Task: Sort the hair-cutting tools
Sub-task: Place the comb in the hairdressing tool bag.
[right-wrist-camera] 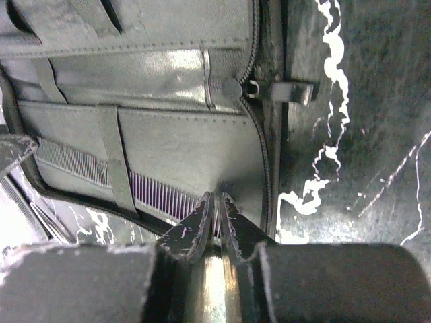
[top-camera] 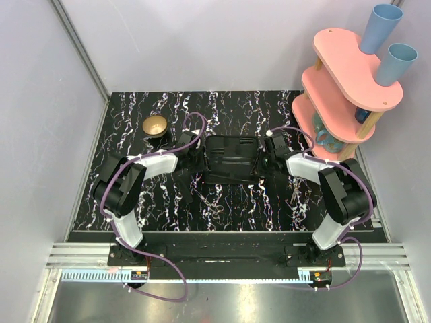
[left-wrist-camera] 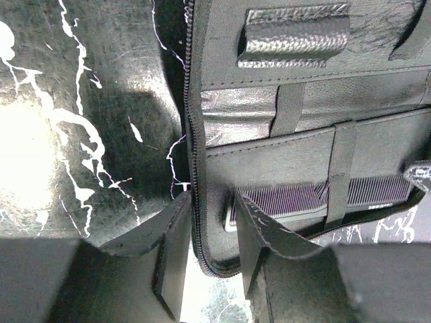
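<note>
Slim metal scissors (top-camera: 214, 202) lying loose on the black marbled table (top-camera: 121, 134) near the open black fabric case (top-camera: 231, 159) look light, rigid and slippery, best pinched at the pivot, while left gripper (left-wrist-camera: 202, 259) straddles the case's edge, jaws apart, and right gripper (right-wrist-camera: 215, 225) is pressed together.

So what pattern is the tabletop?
Black with white marble-like veining, clearest in the top external view.

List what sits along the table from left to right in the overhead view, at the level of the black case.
Brass bowl → left gripper → black case → right gripper → pink shelf stand holding blue cups.
</note>
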Controlling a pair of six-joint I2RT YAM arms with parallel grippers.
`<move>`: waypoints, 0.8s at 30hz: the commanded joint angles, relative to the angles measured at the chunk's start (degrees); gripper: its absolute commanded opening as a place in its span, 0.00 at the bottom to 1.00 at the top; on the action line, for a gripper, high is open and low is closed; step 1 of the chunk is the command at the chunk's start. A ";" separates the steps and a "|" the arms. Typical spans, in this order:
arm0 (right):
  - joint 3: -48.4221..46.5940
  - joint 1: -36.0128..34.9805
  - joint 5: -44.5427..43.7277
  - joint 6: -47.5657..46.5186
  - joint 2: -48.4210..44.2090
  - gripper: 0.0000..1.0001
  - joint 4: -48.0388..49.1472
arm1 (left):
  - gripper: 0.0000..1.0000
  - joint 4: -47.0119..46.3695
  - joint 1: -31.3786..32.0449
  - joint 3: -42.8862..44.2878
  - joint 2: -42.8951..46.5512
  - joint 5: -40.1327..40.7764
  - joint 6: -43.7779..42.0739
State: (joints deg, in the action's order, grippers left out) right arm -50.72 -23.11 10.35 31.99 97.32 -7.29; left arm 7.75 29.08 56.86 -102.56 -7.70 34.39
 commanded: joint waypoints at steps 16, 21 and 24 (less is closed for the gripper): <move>-9.83 -0.44 0.98 -4.04 2.61 0.23 -1.51 | 0.36 5.61 0.80 -2.19 -1.77 1.11 -0.55; -13.87 -2.11 2.92 -4.30 3.49 0.25 -0.36 | 0.36 5.61 0.71 -1.93 -1.06 1.64 -0.64; -16.25 -3.69 4.24 -4.56 5.50 0.26 -0.36 | 0.36 5.61 0.80 -1.75 -1.23 1.38 -0.82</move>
State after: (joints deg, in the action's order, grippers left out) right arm -62.74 -24.21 11.84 29.10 100.51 -9.96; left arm 7.64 29.15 56.86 -102.52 -7.42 34.54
